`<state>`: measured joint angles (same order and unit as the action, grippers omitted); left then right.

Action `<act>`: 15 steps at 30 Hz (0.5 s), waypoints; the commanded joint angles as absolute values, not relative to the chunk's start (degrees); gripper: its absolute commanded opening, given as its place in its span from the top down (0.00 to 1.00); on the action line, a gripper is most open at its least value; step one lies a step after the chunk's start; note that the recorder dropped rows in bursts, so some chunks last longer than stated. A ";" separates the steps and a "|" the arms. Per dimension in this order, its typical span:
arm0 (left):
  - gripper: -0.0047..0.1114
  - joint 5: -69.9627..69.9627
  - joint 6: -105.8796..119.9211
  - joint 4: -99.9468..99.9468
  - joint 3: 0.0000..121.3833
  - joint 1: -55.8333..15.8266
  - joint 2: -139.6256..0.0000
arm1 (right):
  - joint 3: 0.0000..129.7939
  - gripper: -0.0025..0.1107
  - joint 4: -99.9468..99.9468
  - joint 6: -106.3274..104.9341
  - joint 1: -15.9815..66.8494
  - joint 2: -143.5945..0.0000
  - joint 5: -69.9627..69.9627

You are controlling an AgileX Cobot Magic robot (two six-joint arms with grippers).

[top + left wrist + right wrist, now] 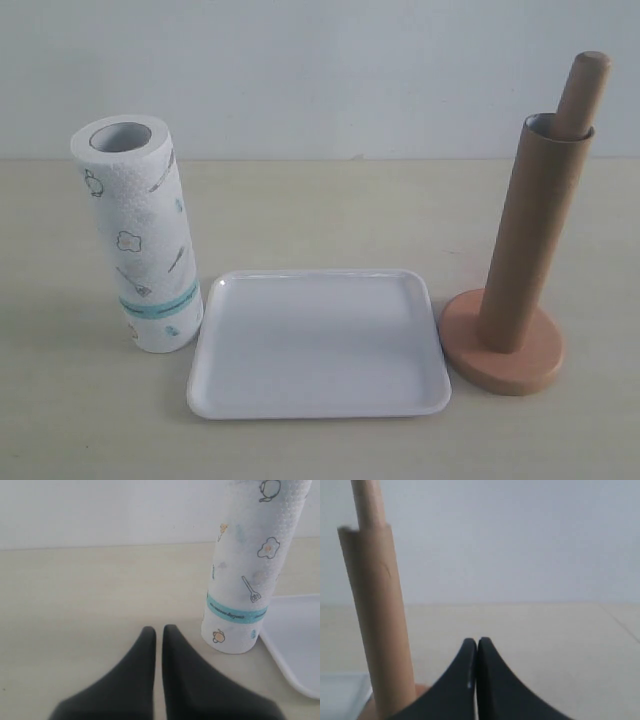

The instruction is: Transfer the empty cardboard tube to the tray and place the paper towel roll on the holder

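Long plain brown hollow cardboard tube (530, 235): stands sleeved over the upright pole of the light tan wooden holder (520, 372). It leans a little, and the pole's rounded top pokes out above its rim. The holder sits at the right of the bench (320, 200), just beside the shallow white rectangular tray (320, 345), which has nothing in it. The thick white printed paper towel roll (140, 240) stands upright on the tray's other side, nearly touching its rim.

Risks, as I judge them:
- Lifting the tube at a slant could bind it on the pole and drag or tip the whole holder.
- A hard pinch could crush its thin wall.
- Laid down, it may roll over the tray's low rim.
- The roll is tall and could topple if nudged.

My right gripper (477, 642) is pressed together and holds nothing. It is well above the bench, near the tube but apart from it. My left gripper (159, 630) is likewise drawn together and empty, well above the bench in front of the roll without touching it.
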<state>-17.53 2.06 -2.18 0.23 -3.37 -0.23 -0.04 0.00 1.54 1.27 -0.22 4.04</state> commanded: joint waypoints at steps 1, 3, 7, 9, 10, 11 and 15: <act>0.92 -17.52 1.80 -2.34 0.00 -3.21 0.00 | 0.00 0.98 -0.33 0.00 1.15 0.00 -9.98; 0.92 -17.52 1.80 -2.34 0.00 -3.21 0.00 | 0.00 0.98 -0.33 -1.55 1.15 0.00 -16.66; 0.92 -17.52 1.80 -2.34 0.00 -3.21 0.00 | 0.02 0.98 0.00 -3.64 1.15 0.00 -22.65; 0.92 -17.52 1.80 -2.34 0.00 -3.21 0.00 | 2.54 0.98 0.00 -3.63 1.15 0.00 -20.00; 0.92 -17.52 1.80 -2.34 0.00 -3.21 0.00 | 3.68 0.98 -0.33 -3.63 1.15 0.00 -18.89; 0.92 -17.52 1.80 -2.34 0.00 -3.21 0.00 | 5.31 0.98 -0.33 -3.63 1.15 -0.92 -17.21; 0.92 -17.52 1.80 -2.34 0.00 -3.21 0.00 | 12.47 0.98 0.00 -3.52 1.15 -6.35 -10.86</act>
